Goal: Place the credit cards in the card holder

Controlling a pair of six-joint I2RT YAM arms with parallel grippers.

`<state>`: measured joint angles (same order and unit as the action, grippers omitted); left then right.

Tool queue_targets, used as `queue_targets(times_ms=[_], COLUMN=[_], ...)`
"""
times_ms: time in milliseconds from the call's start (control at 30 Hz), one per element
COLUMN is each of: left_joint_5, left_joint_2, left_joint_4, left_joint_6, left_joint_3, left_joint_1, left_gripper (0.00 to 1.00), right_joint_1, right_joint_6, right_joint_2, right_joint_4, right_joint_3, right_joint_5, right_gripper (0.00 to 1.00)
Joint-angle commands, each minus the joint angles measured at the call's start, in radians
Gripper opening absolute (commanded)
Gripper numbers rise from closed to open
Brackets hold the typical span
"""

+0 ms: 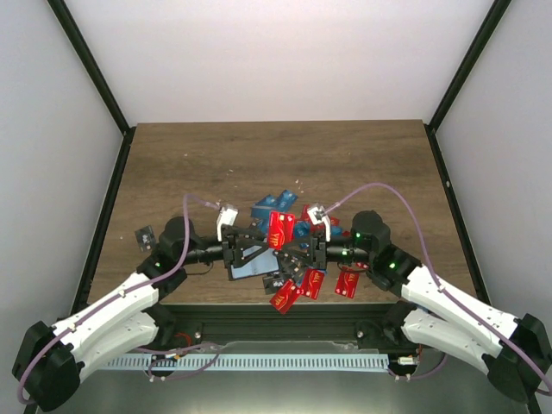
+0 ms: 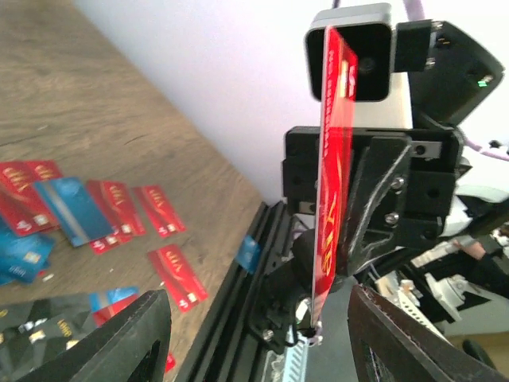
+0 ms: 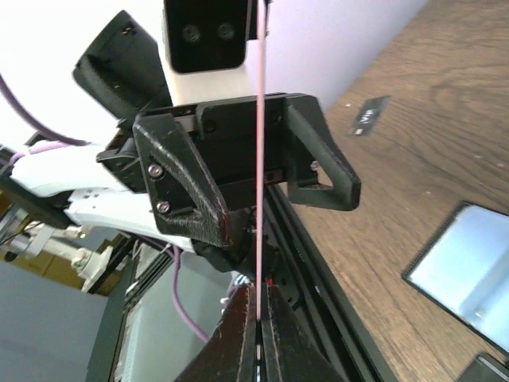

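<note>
A wooden desk [image 1: 345, 164] carries two white-and-black arms that meet head-on near its front edge. The left end effector [image 2: 266, 334] stands wide open, its fingers [image 2: 135, 338] spread on either side of a red card [image 2: 330, 183] without touching it. The right end effector [image 3: 258, 326] is clamped on that card's lower edge and holds it upright above the desk. The card holder [image 1: 253, 267] lies flat on the desk below the left end effector, its glossy face catching the light. Loose credit cards [image 1: 272, 209] are scattered around it, blue ones behind the end effectors, red ones towards the front edge. One black card [image 1: 145, 235] lies well apart at the left.
</note>
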<state>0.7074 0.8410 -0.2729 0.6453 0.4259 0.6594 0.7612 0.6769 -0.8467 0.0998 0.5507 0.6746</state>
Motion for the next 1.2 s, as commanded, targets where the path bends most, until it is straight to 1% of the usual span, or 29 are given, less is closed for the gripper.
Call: queue_targets(times_ms=[0, 100, 167, 200, 333, 367, 433, 533, 567, 600, 633, 667, 700, 833, 933, 1067, 1167], left_joint_5=[0.098, 0.108, 0.117, 0.120, 0.115, 0.111, 0.108, 0.106, 0.105, 0.100, 0.092, 0.083, 0.074, 0.065, 0.070, 0.071, 0.069], left_joint_2=[-0.005, -0.006, -0.004, -0.003, 0.015, 0.021, 0.034, 0.048, 0.049, 0.047, 0.043, 0.036, 0.027, 0.009, 0.008, 0.010, 0.003], left_joint_4=[-0.180, -0.232, -0.259, -0.272, -0.289, -0.291, -0.296, -0.300, -0.300, -0.300, -0.299, -0.296, -0.293, -0.296, -0.307, -0.311, -0.315], left_joint_6=[0.075, 0.095, 0.103, 0.105, 0.110, 0.109, 0.111, 0.114, 0.117, 0.122, 0.125, 0.129, 0.130, 0.142, 0.152, 0.156, 0.161], left_joint_3=[-0.017, -0.024, -0.025, -0.026, -0.021, -0.020, -0.019, -0.015, -0.013, -0.016, -0.019, -0.021, -0.025, -0.034, -0.041, -0.045, -0.050], left_joint_1=[-0.006, -0.006, -0.006, -0.006, -0.004, -0.004, -0.004, -0.005, -0.004, -0.004, -0.005, -0.004, -0.004, -0.004, -0.004, -0.004, -0.004], left_gripper=[0.62, 0.60, 0.55, 0.47, 0.22, 0.19, 0.18, 0.04, 0.04, 0.04, 0.04, 0.04, 0.04, 0.04, 0.04, 0.04, 0.04], right_joint_1=[-0.008, -0.008, -0.008, -0.008, -0.008, -0.008, -0.008, -0.008, -0.008, -0.008, -0.008, -0.008, -0.008, -0.008, -0.008, -0.008, -0.008], right_joint_6=[-0.026, -0.026, -0.026, -0.027, -0.027, -0.027, -0.033, -0.051, -0.056, -0.066, -0.073, -0.081, -0.088, -0.094, -0.095, -0.093, -0.087], right_joint_2=[-0.012, -0.027, -0.037, -0.041, -0.064, -0.069, -0.082, -0.096, -0.098, -0.097, -0.096, -0.093, -0.090, -0.083, -0.090, -0.103, -0.115], right_joint_4=[0.103, 0.118, 0.126, 0.129, 0.149, 0.154, 0.153, 0.123, 0.108, 0.090, 0.069, 0.059, 0.059, 0.091, 0.108, 0.123, 0.125], right_joint_3=[-0.001, 0.002, 0.002, 0.002, 0.004, 0.005, 0.013, 0.032, 0.040, 0.050, 0.061, 0.069, 0.076, 0.092, 0.106, 0.118, 0.126], right_joint_5=[0.122, 0.165, 0.185, 0.196, 0.229, 0.234, 0.238, 0.225, 0.211, 0.190, 0.166, 0.146, 0.141, 0.140, 0.126, 0.105, 0.086], right_gripper=[0.01, 0.01, 0.01, 0.01, 0.01, 0.01, 0.01, 0.02, 0.09, 0.20, 0.28, 0.34, 0.37, 0.37, 0.34, 0.27, 0.18])
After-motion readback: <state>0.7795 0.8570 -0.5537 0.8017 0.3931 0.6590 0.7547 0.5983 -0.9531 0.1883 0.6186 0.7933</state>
